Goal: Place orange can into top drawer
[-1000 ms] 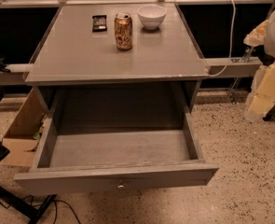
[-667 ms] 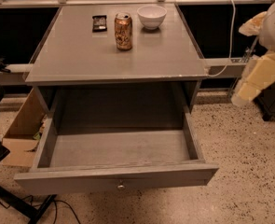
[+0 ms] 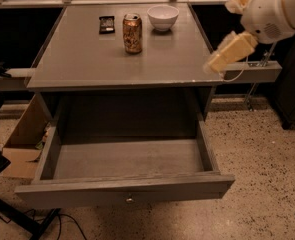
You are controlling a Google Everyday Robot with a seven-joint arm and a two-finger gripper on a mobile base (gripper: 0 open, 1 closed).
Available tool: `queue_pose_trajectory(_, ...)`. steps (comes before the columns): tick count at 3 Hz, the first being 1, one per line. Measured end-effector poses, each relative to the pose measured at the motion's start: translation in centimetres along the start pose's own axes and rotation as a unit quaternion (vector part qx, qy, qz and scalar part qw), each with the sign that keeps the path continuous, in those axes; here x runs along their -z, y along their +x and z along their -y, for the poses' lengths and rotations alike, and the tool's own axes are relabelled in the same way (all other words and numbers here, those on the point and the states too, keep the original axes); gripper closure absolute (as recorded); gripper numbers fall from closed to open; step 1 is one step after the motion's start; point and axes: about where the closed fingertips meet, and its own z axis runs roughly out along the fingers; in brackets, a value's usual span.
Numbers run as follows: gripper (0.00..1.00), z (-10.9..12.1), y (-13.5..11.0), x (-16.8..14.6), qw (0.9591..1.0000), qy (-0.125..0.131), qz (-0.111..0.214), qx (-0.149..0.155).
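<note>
The orange can [image 3: 132, 33] stands upright on the grey cabinet top [image 3: 87, 59], toward the back centre. The top drawer [image 3: 122, 190] is pulled wide open below the top, and its inside shows nothing in it; its small round knob is at the front centre. My gripper [image 3: 223, 56] is a cream-coloured piece on the white arm, held above the right edge of the cabinet top. It is to the right of the can, nearer the front and well apart from it, and holds nothing that I can see.
A white bowl [image 3: 162, 17] stands just right of the can at the back. A small flat black object [image 3: 106, 24] lies to its left. A cardboard box [image 3: 24, 134] sits on the floor at the left, with black stand legs [image 3: 17, 216] near the drawer's front left corner.
My arm has swung in from the far right, leftward, and the gripper now reaches over the cabinet's right edge. The can, bowl and drawer have not moved.
</note>
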Motion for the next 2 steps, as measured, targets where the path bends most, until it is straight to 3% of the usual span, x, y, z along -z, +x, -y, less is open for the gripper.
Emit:
queue_pose_trajectory(1,0.00,1.26,-0.56,-1.50,0.9993,0.009,0.032,-0.015)
queue_pose_trajectory(2,0.00,1.20,-0.60,-1.45,0.9994,0.009,0.031,-0.014)
